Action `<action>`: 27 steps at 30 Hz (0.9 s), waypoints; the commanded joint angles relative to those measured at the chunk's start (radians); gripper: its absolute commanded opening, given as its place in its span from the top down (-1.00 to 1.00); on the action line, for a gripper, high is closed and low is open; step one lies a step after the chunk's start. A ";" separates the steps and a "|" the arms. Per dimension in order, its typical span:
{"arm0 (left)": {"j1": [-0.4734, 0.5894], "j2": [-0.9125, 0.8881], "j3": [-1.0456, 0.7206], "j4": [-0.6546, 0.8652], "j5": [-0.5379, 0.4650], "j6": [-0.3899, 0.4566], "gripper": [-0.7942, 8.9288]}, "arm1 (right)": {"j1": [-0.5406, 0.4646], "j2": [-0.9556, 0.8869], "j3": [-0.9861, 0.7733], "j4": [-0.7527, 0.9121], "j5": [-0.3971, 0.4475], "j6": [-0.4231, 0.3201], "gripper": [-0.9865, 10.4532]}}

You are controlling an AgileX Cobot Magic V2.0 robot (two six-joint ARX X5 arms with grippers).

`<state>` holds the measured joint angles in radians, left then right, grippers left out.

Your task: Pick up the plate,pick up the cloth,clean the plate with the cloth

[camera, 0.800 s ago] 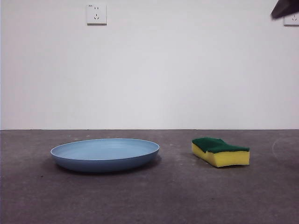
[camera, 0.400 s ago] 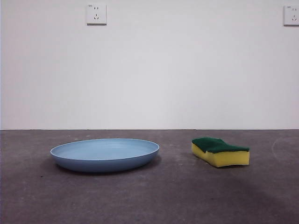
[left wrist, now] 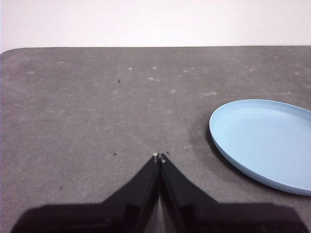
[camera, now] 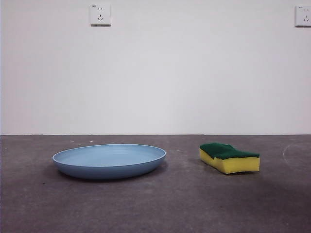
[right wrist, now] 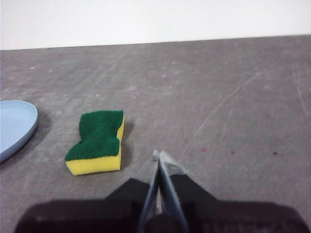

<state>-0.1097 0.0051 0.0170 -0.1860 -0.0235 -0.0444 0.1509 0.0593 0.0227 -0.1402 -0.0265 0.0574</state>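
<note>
The light-blue plate [camera: 109, 160] lies flat on the dark grey table, left of centre in the front view. It also shows in the left wrist view [left wrist: 265, 141] and its edge in the right wrist view [right wrist: 14, 126]. The cloth, a yellow sponge with a green top [camera: 228, 157], lies to the right of the plate and apart from it. It shows in the right wrist view [right wrist: 97, 141]. My left gripper [left wrist: 159, 156] is shut and empty, above the table beside the plate. My right gripper [right wrist: 158, 155] is shut and empty, above the table beside the sponge. Neither arm shows in the front view.
A white wall stands behind the table with two sockets, one upper left [camera: 100, 14] and one upper right [camera: 303, 15]. The table's rounded far corner [left wrist: 14, 50] shows in the left wrist view.
A dark arm tip at the top right corner of the front view has gone out of view. The plate and the sponge have not moved.
</note>
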 commanded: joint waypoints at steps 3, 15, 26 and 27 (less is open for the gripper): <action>0.003 -0.003 -0.014 0.005 -0.001 0.011 0.84 | 0.000 -0.029 -0.017 -0.040 -0.001 0.050 0.83; 0.003 -0.003 -0.014 0.005 -0.001 0.011 0.84 | 0.001 -0.033 -0.017 -0.040 0.002 0.084 0.83; 0.003 -0.003 -0.014 0.005 -0.001 0.011 0.84 | 0.001 -0.033 -0.017 -0.039 0.002 0.084 0.83; 0.003 -0.003 -0.014 0.005 -0.001 0.011 0.84 | 0.001 -0.033 -0.017 -0.039 0.002 0.084 0.83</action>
<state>-0.1097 0.0051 0.0170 -0.1860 -0.0235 -0.0444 0.1509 0.0250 0.0166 -0.1738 -0.0261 0.1322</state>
